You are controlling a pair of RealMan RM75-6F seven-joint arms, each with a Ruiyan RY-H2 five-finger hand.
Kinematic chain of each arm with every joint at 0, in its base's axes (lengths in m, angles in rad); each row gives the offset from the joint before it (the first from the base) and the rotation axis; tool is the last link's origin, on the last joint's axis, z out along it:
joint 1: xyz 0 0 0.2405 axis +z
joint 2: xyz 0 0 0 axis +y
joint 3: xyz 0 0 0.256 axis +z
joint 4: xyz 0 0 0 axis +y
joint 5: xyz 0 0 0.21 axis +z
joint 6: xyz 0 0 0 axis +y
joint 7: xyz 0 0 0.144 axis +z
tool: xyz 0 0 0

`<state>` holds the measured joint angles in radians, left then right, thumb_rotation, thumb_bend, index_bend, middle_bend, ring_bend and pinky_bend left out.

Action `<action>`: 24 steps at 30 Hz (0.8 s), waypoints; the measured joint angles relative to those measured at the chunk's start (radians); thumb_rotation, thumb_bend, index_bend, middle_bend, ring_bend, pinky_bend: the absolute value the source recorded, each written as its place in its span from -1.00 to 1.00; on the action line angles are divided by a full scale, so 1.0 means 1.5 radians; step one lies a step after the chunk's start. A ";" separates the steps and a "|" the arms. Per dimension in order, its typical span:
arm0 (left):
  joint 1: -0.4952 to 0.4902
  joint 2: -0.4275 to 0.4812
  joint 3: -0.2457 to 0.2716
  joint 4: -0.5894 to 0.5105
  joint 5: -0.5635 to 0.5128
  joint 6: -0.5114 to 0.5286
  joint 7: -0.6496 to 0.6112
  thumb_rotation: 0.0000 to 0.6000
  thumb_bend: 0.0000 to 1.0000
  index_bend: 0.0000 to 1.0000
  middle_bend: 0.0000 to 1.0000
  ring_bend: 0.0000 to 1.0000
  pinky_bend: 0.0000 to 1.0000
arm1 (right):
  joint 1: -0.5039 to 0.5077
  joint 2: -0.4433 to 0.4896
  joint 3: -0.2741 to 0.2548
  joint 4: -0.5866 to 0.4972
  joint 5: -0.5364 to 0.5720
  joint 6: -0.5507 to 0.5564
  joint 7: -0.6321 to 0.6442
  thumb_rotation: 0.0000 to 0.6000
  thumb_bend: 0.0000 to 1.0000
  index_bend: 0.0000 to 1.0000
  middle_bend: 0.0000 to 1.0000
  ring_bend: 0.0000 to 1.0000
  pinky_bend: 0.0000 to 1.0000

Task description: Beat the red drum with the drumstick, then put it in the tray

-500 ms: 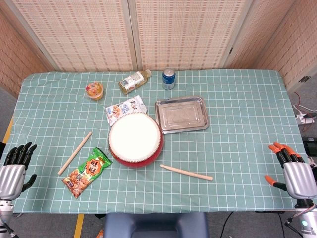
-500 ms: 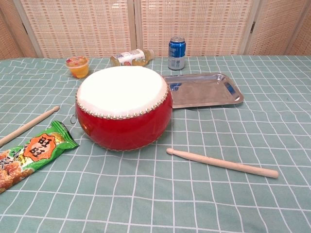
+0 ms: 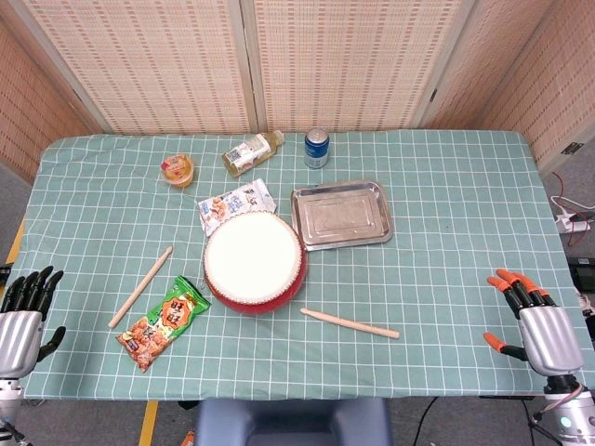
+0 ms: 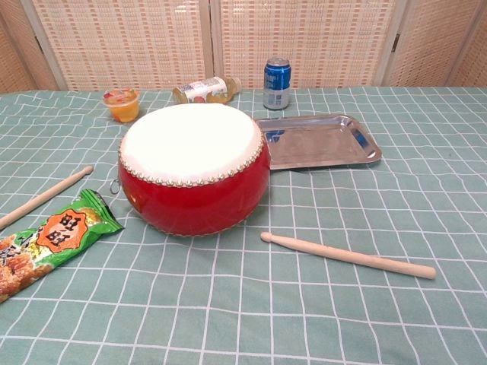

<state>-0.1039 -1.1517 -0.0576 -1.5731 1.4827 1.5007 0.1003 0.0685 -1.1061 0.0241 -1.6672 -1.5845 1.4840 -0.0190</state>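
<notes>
Head view shows the right hand (image 3: 541, 327), orange-tipped fingers spread and holding nothing, at the table's near right corner; the left hand (image 3: 22, 318), dark fingers likewise apart and empty, sits at the near left corner. Between them, one drumstick (image 3: 350, 322) lies flat just in front of the red drum (image 3: 254, 262), apart from it. Left of the drum lies a green snack packet (image 4: 55, 234) with orange label and large characters, and beyond it a second drumstick (image 3: 141, 286). The metal tray (image 3: 340, 215) sits just right of the drum, behind it. Farther back stand a blue can (image 4: 277, 83), a labelled bottle (image 3: 251, 152) on its side, a jelly cup (image 3: 177, 169) and a white packet (image 3: 236, 203); their print is too small to read.
</notes>
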 measured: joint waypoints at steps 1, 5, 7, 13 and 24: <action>0.000 0.000 0.000 0.001 0.000 0.000 -0.001 1.00 -0.49 -0.99 -1.00 -1.00 -0.97 | 0.003 -0.003 -0.002 0.001 -0.007 -0.002 0.004 1.00 -0.77 -0.53 -0.74 -0.71 -0.43; 0.000 -0.001 0.001 0.004 0.004 0.000 -0.007 1.00 -0.49 -0.99 -1.00 -1.00 -0.97 | 0.023 -0.020 -0.006 0.002 -0.029 -0.023 0.014 1.00 -0.77 -0.48 -0.74 -0.71 -0.43; 0.000 -0.001 0.001 0.005 0.005 0.001 -0.010 1.00 -0.49 -0.99 -1.00 -1.00 -0.97 | 0.039 -0.033 -0.007 0.000 -0.043 -0.040 0.016 1.00 -0.77 -0.46 -0.74 -0.71 -0.43; 0.004 0.000 0.002 0.010 0.008 0.007 -0.022 1.00 -0.49 -0.99 -1.00 -1.00 -0.97 | 0.095 -0.075 -0.009 -0.012 -0.074 -0.112 0.000 1.00 -0.77 -0.37 -0.74 -0.71 -0.43; 0.010 -0.004 0.007 0.030 0.007 0.006 -0.045 1.00 -0.49 -0.99 -1.00 -1.00 -0.97 | 0.202 -0.207 0.022 0.028 -0.017 -0.270 -0.095 1.00 -0.77 -0.19 -0.72 -0.73 -0.44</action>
<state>-0.0888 -1.1578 -0.0473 -1.5280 1.4928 1.5104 0.0322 0.3721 -1.4166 0.0578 -1.6249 -1.6095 1.0788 -0.1617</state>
